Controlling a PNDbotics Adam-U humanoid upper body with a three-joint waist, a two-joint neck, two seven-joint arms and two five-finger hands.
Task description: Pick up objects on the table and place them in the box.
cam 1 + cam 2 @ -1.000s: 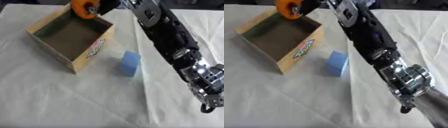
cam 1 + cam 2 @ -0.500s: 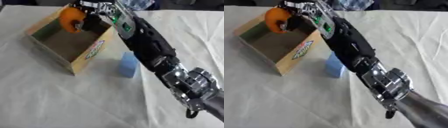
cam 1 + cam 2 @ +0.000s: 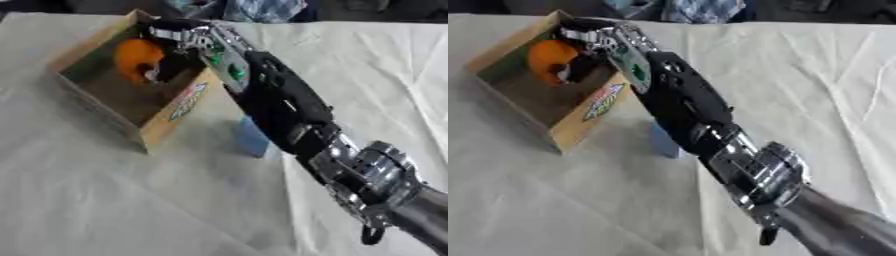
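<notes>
- The open cardboard box [image 3: 166,125], tan with a printed label on its near side wall, sits on the tabletop [image 3: 105,200] at about 10 o'clock in both eye views, turned askew so one corner points toward the camera.
- The tabletop is covered with a creased white cloth.
- The right robot hand [image 3: 171,47], black with silver parts, reaches down into the box from the box's 1 o'clock corner; its arm runs back across the scene to the 5 o'clock corner.
- The round orange object [image 3: 136,60] is inside the box, at the far end of its cavity, and the fingers of the right robot hand are curled against its right side, so the hand is grasping it.
- Whether the orange object rests on the box floor or hangs just above it cannot be told.
- The small light-blue block [image 3: 252,137] stands on the cloth outside the box, just beside the box's near right wall at about 4 o'clock from it, and partly hidden under the forearm.
- The black forearm carries a green marking near the wrist, and a silver joint shows lower down toward 5 o'clock.
- The left robot hand shows in neither view.
</notes>
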